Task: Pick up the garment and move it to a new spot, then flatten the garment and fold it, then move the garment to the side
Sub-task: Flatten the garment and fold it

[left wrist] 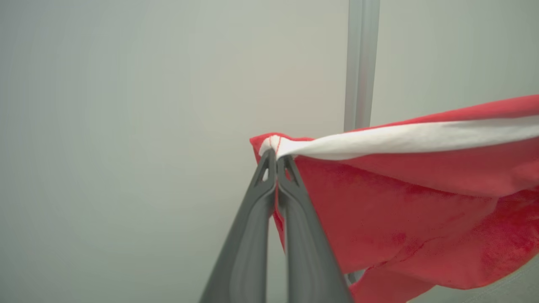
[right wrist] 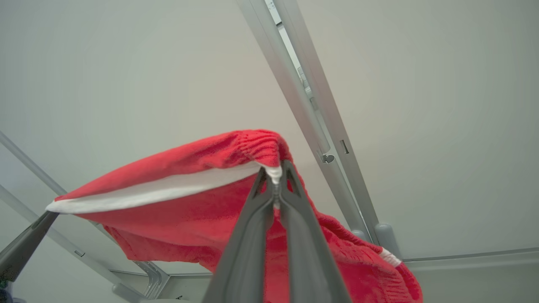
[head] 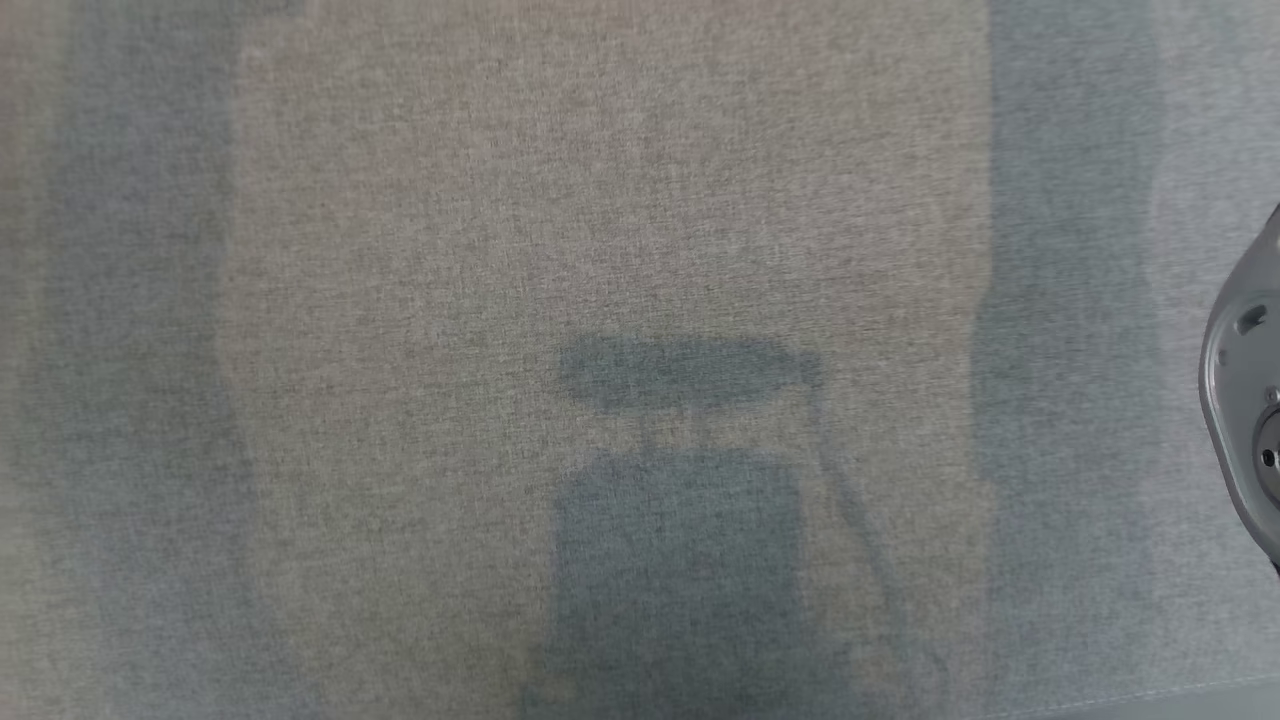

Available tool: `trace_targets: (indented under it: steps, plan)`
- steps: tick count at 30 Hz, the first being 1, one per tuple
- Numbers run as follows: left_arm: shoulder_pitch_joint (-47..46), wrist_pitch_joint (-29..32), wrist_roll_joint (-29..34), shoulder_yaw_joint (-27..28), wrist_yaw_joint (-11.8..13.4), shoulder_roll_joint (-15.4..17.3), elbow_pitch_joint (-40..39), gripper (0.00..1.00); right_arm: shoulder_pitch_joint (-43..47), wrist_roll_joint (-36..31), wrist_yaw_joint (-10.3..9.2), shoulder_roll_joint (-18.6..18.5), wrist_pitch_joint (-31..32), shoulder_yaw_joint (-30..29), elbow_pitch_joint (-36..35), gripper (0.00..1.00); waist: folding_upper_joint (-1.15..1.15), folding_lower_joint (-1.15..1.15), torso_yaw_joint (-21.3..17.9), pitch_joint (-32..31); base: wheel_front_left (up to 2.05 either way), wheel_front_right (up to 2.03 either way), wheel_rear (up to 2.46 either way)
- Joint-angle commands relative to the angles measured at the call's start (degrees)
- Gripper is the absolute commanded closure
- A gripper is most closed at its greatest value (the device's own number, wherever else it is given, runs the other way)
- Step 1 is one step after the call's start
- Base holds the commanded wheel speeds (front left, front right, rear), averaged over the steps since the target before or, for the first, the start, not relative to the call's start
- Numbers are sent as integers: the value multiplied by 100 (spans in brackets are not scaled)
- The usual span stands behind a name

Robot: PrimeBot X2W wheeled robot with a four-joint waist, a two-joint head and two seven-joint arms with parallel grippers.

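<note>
While it hangs in the air, the red garment (left wrist: pixel 400 210) is stretched between our two arms. Left fingers (left wrist: pixel 248 244): pressed together, pinching one end of the garment's white band (left wrist: pixel 412 139) at their tips. Right fingers (right wrist: pixel 248 252): likewise closed, nipping the other end of that band, just beside a gathered, ribbed stretch of red hem. We see the band run fairly taut from one grip to the other, the red cloth sagging below it in loose folds. In the right wrist view the left fingers show at the far left end of the band. Behind the garment we note a pale wall and grey metal rails (right wrist: pixel 303 92). Head view: a grey woven surface (head: pixel 600 200) carrying our own shadow (head: pixel 680 520), and a pale arm casing (head: pixel 1245 400) at the right edge. We cannot tell how high the garment hangs over that surface.
</note>
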Motion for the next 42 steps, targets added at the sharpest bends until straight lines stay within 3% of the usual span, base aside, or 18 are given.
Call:
trace_targets:
  steps: [1,3,10,17,25,30,42]
  plan:
    - [-7,-277,63,-64,-51,-74,218,100,-1,-25,3,-12,-244,80,203,100,67,-1,128,480,0,0,0]
    - [50,-941,178,-293,-203,-154,664,100,113,-12,3,-14,-756,414,604,100,67,-1,137,490,0,0,0]
    - [1361,-1590,-248,-1063,-340,-4,1117,100,1662,387,3,-149,-1168,1143,788,100,67,-1,88,277,0,0,0]
    - [2891,-1920,-908,-1579,-345,514,532,100,3590,1510,3,-1029,-949,1927,-62,100,67,-1,73,-90,0,0,0]
    - [4216,-1814,-1150,-1803,-288,947,-417,100,5216,2572,3,-1825,-878,2191,-1244,100,67,-1,76,-690,0,0,0]
    - [5479,-1443,-1378,-1957,36,1262,-1458,100,6314,2900,3,-2284,-1059,2327,-1895,100,67,-1,70,-1129,0,0,0]
    - [8401,-928,-1922,-2070,1468,2029,-3886,100,8901,3454,3,-3043,-1641,2446,-2963,100,67,-1,34,-1555,0,0,0]
